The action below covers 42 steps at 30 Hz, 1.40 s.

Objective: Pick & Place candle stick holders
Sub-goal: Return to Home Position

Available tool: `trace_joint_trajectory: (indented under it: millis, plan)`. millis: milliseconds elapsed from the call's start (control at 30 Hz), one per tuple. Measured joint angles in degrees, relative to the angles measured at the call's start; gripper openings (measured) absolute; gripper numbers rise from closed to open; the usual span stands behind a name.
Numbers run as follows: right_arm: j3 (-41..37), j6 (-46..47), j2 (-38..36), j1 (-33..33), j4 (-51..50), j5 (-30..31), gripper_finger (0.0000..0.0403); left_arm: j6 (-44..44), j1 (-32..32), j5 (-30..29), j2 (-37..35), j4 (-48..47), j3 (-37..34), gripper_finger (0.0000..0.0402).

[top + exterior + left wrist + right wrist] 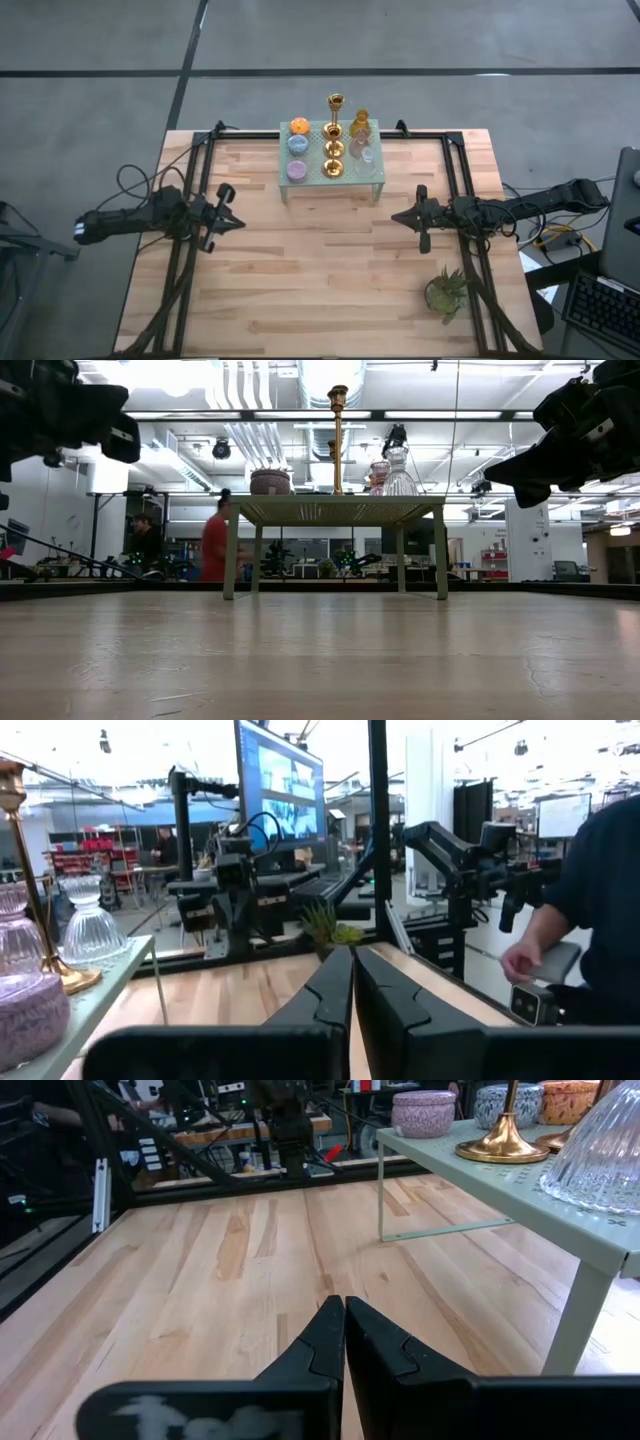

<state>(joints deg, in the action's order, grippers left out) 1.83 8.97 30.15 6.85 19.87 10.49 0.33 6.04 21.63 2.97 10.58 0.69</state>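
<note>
The candle stick holders stand in three rows on top of a pale green mesh rack (372,178) at the table's far middle. They are a tall gold stemmed one (335,104), two shorter gold ones (333,167), orange (299,126), blue (297,144) and purple (297,170) cups, an amber glass one, a pink one and a clear one (365,157). My left gripper (236,222) hovers shut, left of the rack. My right gripper (397,217) hovers shut, right of the rack. Both point toward the table's middle, and neither holds anything.
The rack stands on thin legs (231,555) with open space beneath it. A small green potted plant (445,290) sits near the front right. Black frame bars (190,250) run along both sides of the table. People move in the room behind (214,545).
</note>
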Motion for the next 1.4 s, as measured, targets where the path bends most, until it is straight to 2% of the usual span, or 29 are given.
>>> trace_joint_trajectory:
  millis: [200, 333, 833, 1033, 1200, 1400]
  plan:
    - [0.00, 0.25, 0.00, 0.02, 0.00, -0.01, 0.0009, -5.28, 0.00, 0.00, 0.16, -0.29, -0.02, 0.0021]
    - [0.00, 5.74, 0.00, 0.00, -0.28, -0.27, 0.0009, -7.73, 0.00, -0.02, 0.36, -0.54, -0.04, 0.0019]
    - [0.57, 5.50, -0.09, -0.20, 1.78, 0.06, 0.0009, -8.31, 0.00, -0.02, 0.36, -0.50, -0.07, 0.0019]
    - [2.01, -1.60, -4.50, -0.15, 1.48, -0.04, 0.0008, -8.30, 0.00, -0.04, 0.38, -0.47, -0.07, 0.0019]
    - [1.79, -2.27, -9.92, -0.15, 1.01, -1.40, 0.0008, -8.30, 0.00, -0.04, 0.38, -0.50, -0.07, 0.0019]
    - [1.70, -3.23, -17.32, -0.11, -6.81, -1.54, 0.0009, -8.30, 0.00, -0.04, 0.38, -0.50, -0.09, 0.0019]
